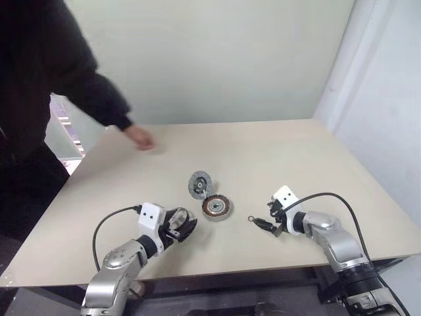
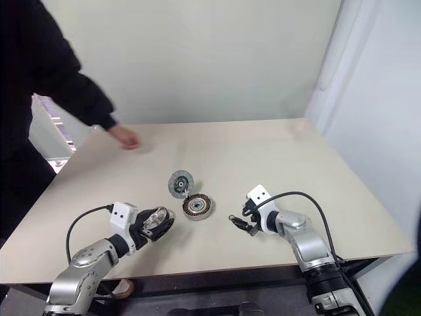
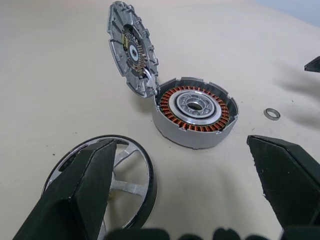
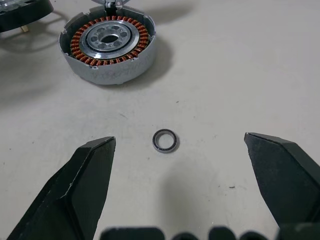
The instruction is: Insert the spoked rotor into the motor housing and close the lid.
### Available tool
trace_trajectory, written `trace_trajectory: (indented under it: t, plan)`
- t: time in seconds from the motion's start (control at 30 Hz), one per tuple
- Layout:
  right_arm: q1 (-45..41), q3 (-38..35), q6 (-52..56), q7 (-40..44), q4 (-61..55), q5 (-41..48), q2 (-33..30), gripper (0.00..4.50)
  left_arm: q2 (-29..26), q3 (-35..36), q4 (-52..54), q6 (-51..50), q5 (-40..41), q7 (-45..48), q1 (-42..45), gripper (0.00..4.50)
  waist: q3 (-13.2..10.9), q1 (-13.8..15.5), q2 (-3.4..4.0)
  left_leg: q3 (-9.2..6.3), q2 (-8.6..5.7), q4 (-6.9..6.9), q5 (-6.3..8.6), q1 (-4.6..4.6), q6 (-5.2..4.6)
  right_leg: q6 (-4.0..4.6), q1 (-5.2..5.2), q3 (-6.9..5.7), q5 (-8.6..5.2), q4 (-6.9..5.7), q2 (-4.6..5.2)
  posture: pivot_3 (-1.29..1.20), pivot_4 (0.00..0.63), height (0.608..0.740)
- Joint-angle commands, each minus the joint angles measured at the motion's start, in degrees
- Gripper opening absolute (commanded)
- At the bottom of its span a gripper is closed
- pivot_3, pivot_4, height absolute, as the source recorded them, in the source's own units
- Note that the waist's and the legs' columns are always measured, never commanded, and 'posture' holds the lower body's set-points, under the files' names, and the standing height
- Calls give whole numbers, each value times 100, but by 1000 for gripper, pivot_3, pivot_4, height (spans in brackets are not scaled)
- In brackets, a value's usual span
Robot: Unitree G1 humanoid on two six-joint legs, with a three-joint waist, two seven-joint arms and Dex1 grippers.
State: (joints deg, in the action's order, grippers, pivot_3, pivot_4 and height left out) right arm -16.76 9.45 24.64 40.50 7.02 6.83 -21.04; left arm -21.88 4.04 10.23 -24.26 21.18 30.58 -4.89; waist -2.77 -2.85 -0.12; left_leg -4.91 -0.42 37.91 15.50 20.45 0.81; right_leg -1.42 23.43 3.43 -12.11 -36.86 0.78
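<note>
The spoked rotor (image 3: 107, 182) sits tilted on the table (image 1: 263, 145) near its front edge, toward the left corner, and the left gripper (image 1: 181, 227) is right at it: in the left wrist view one black finger (image 3: 80, 195) sits over the near part of the rim, the other stands well off to the side. Those jaws are wide apart and clamp nothing. The motor housing (image 3: 195, 117) sits a little farther in, nearer the middle of the table, copper windings up and its centre hub bare. The lid (image 3: 131, 47) stands tilted up at the housing's far side, touching its wall (hinged or merely leaning, I cannot tell).

The step in hand looks like the pickup of the rotor. To do it well, the left fingers should straddle the thick rim, not a spoke, and close squarely so the wheel lifts level and can drop over the hub without cocking.

The right gripper (image 1: 265, 223) rests near the front edge right of the housing, jaws wide apart and empty, with a small metal ring (image 4: 165, 141) on the table between its fingers. A person's hand (image 1: 139, 137) is moving near the far left corner.
</note>
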Motion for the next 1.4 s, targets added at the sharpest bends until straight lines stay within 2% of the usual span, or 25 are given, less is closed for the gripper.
trace_trajectory:
  t: [0.03,0.43,0.83,1.13,1.4]
  plan:
    - [-46,-93,7,-9,-268,106,8,4500,-65,144,306,0,70,-8,36,4479,0,0,0,0,0,0,0,0,0,0,0,0,0,0,0,0,0,740]
    - [-11,-105,56,-99,-327,202,96,4500,-67,176,404,-9,73,-19,-36,4479,0,0,0,1,1,-1,0,0,0,1,1,0,0,0,0,0,0,740]
    - [23,-525,-396,-387,-307,454,398,4500,-61,131,668,-120,81,3,-145,4479,0,0,0,4,1,0,0,0,0,1,1,2,-1,0,0,0,0,740]
    - [190,-205,270,-65,-649,491,138,4500,-168,-108,762,-223,-20,136,-304,4479,0,0,0,5,2,-1,1,-1,-1,9,1,4,-6,0,1,0,0,740]
    - [-12,103,-313,-359,323,67,420,4500,-307,-513,724,-252,-182,270,-379,4479,-1,-2,0,14,4,1,0,-5,-1,11,1,6,-7,1,0,0,0,740]
